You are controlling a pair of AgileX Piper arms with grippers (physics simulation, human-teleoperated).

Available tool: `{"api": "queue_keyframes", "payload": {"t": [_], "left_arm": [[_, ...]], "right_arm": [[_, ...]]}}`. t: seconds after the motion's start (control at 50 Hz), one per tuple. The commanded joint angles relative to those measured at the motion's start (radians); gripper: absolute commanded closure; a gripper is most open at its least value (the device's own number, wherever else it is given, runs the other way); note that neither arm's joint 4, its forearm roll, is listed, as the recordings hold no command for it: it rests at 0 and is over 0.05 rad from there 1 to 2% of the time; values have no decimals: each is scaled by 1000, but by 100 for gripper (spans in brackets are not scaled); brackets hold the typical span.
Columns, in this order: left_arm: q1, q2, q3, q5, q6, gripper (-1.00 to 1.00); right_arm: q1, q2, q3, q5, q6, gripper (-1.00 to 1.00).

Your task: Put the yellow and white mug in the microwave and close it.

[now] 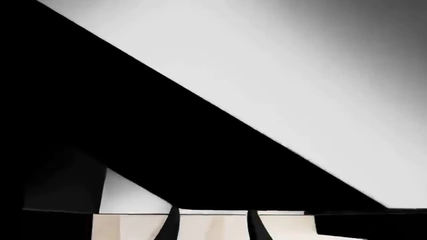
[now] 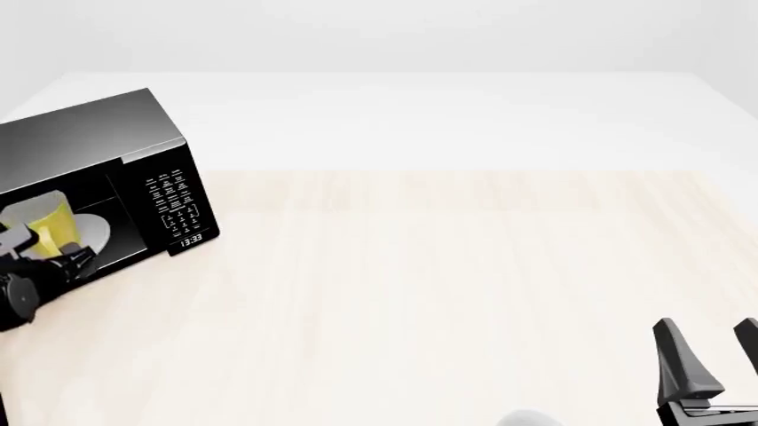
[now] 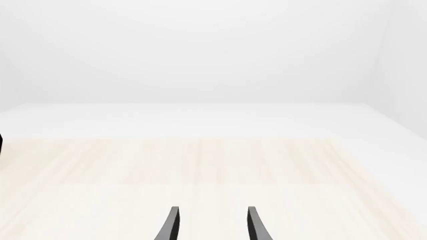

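The black microwave (image 2: pixel 106 133) stands at the table's far left with its cavity open toward me. Inside it the yellow and white mug (image 2: pixel 50 222) sits on the white turntable plate (image 2: pixel 92 234). My left arm (image 2: pixel 42 273) hangs just in front of the cavity, below the mug. In the left wrist view my left gripper (image 1: pixel 213 211) is open and empty, facing large black microwave surfaces (image 1: pixel 100 125) at close range. My right gripper (image 2: pixel 706 327) stands open and empty at the near right edge, also shown as right gripper (image 3: pixel 213 210) over bare table.
The keypad (image 2: pixel 172 200) and clock display (image 2: pixel 192 239) are on the microwave's right front. The microwave door does not show in the front view. The light wooden tabletop (image 2: pixel 450 266) stretches between the microwave and my right gripper.
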Motion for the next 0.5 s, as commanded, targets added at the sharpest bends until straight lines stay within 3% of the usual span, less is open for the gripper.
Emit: {"api": "queue_keyframes", "payload": {"t": [0.02,0.5], "left_arm": [[-16,-24,50,-16,-11,-100],[-39,-177,150,-12,-17,-100]], "right_arm": [[0,0,0,0,0,-100],[0,0,0,0,0,-100]]}}
